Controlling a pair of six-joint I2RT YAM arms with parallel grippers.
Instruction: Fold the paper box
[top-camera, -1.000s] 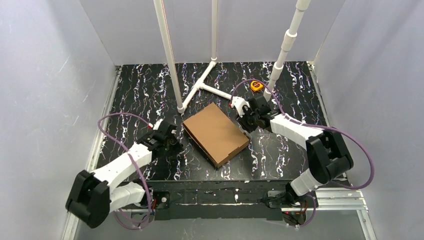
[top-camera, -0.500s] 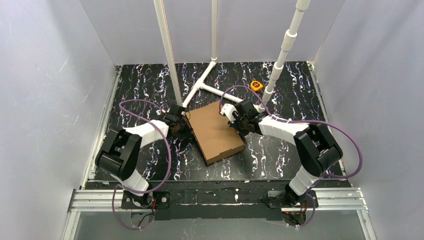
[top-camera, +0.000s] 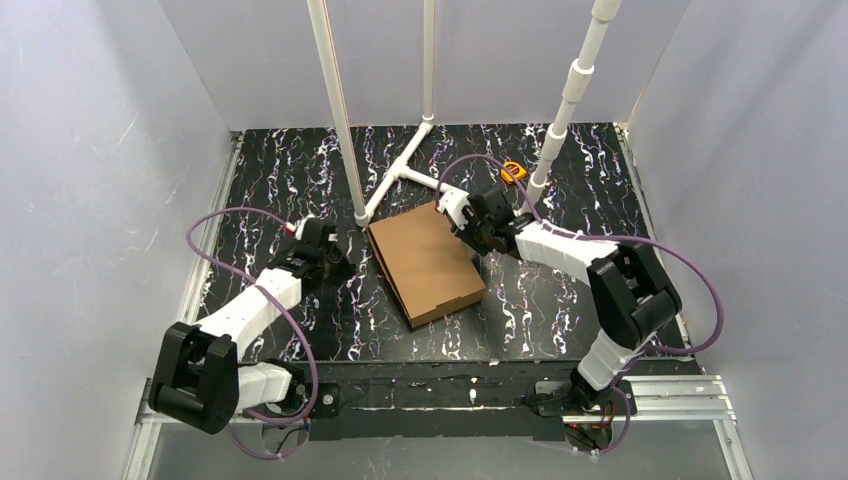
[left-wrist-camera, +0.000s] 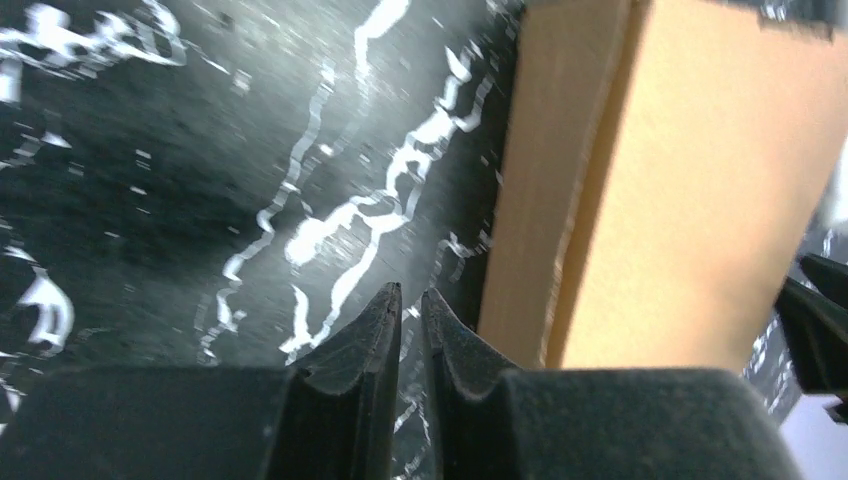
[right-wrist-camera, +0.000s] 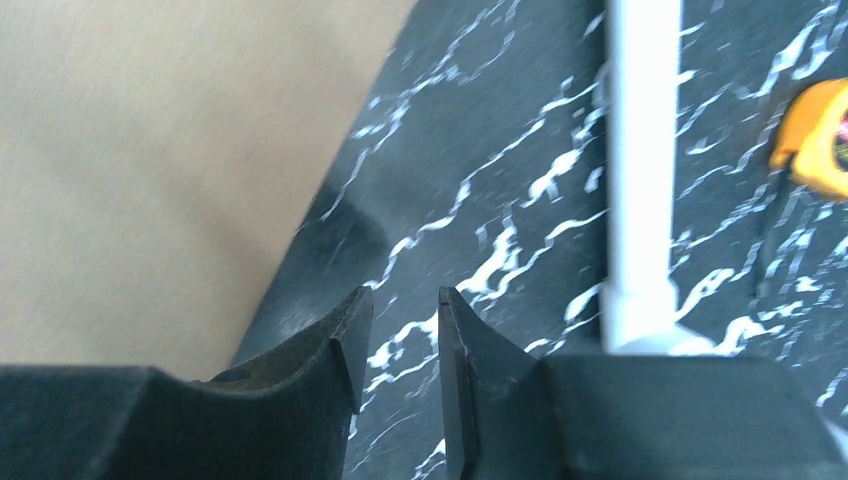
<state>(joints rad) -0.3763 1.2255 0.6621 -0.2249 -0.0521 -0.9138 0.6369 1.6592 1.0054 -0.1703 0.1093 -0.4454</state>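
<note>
The paper box (top-camera: 425, 262) lies closed on the black marbled table, a brown cardboard slab turned at an angle. My left gripper (top-camera: 335, 262) hovers low over the table just left of the box without touching it. In the left wrist view its jaws (left-wrist-camera: 408, 300) are all but shut, with only a thin slit and nothing between them, and the box's side wall (left-wrist-camera: 690, 200) stands to the right. My right gripper (top-camera: 462, 222) hovers at the box's far right corner. Its jaws (right-wrist-camera: 405, 305) are slightly open and empty over bare table, with the box top (right-wrist-camera: 150, 150) to their left.
White PVC pipes (top-camera: 400, 175) form a frame on the far half of the table, with one upright (right-wrist-camera: 640, 150) close to my right gripper. A yellow tape measure (top-camera: 514, 170) lies beyond it. Grey walls enclose the table on three sides.
My left gripper has drawn back from the box's far left corner, toward the near left. The right gripper has stayed at the far right corner, and the box has turned slightly.
</note>
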